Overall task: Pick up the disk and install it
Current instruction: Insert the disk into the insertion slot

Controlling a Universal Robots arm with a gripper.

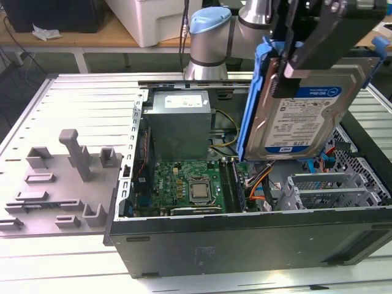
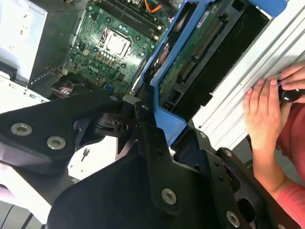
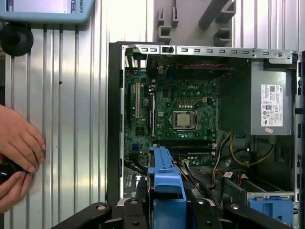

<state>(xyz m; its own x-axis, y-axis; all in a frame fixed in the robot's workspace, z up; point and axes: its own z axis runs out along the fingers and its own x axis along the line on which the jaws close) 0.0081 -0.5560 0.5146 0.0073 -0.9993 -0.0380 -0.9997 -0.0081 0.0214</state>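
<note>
Held the disk (image 1: 306, 116) pinched in the pincer (image 1: 288, 76), tilted, above the open computer case (image 1: 245, 245) toward the exterior view's right. Stood at the carrying step, not yet installed. Probably called for levelling and lining up over the drive cage (image 1: 324, 187).

We see a flat silver rectangular disk (image 1: 300, 116) bearing a white-and-blue label (image 1: 306, 131), framed by a bright blue plastic carrier rail (image 1: 250, 104). The gripper (image 1: 293, 64) is black. We note a green printed circuit board (image 1: 184, 184), a plain grey metal box (image 1: 180, 125) with a white sticker (image 3: 271, 105), and a silver, striped ribbed metal counter (image 3: 71, 119).
</note>
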